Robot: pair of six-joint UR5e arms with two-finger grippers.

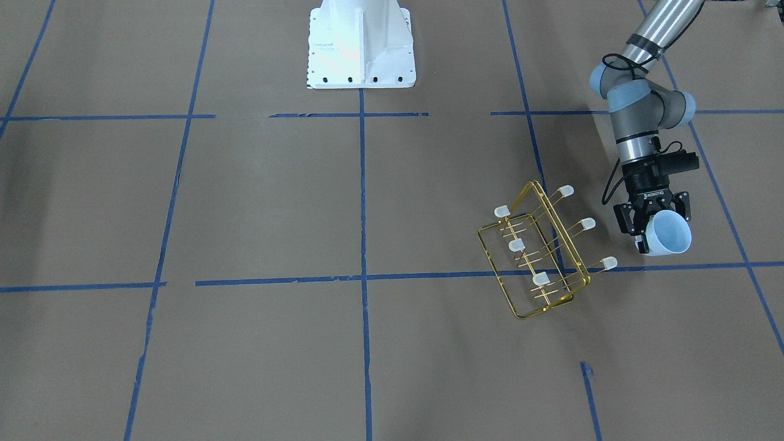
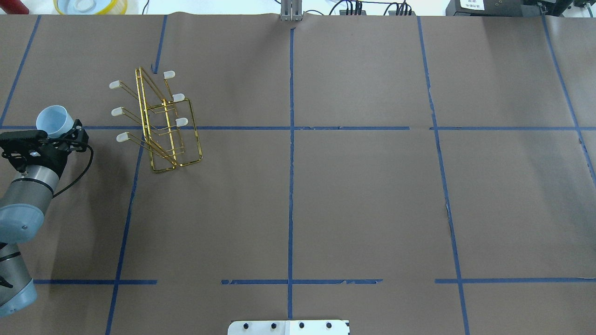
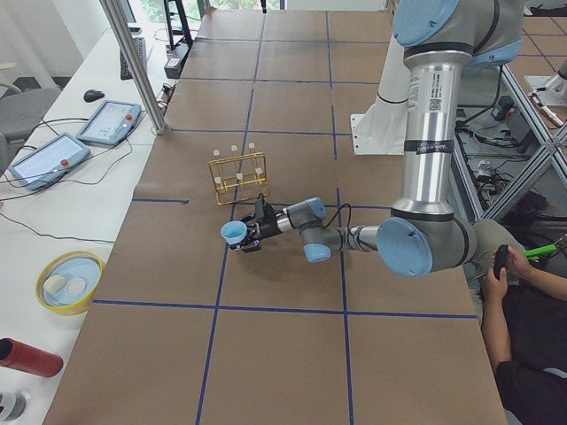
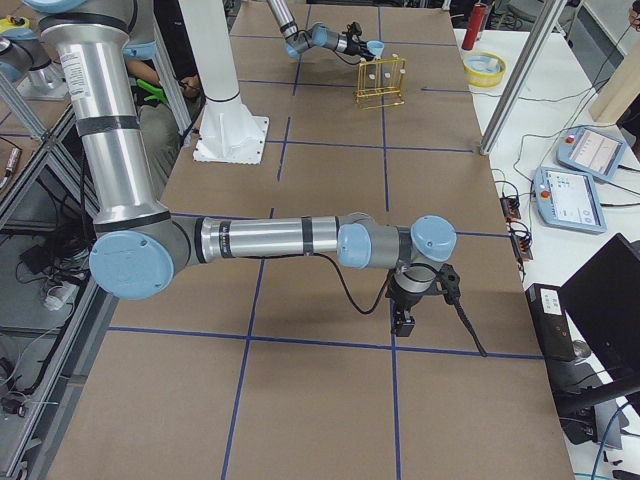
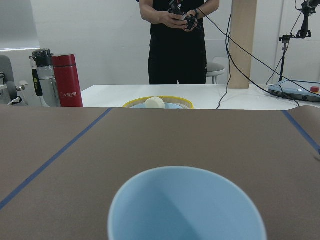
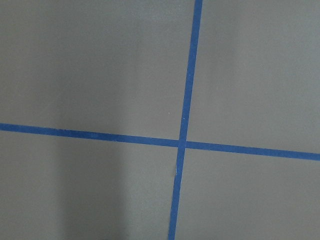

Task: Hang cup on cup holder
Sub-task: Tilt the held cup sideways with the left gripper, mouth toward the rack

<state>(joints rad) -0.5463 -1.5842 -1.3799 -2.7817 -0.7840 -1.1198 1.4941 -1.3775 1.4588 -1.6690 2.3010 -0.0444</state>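
Cup, smooth, tapered, probably plastic, sits in left gripper.

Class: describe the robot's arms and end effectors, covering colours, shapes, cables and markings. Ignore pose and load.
Both the left arm and right arm are silver tubes with grey joint housings and pale-blue round caps. The left end effector is black, with white lettering on its body; the right end effector is black too. A black cable loops past each wrist.

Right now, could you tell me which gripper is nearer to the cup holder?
Left. The left gripper, holding the cup, is just beside the cup holder, apart from it; the right gripper is far off, toward the table's other end.
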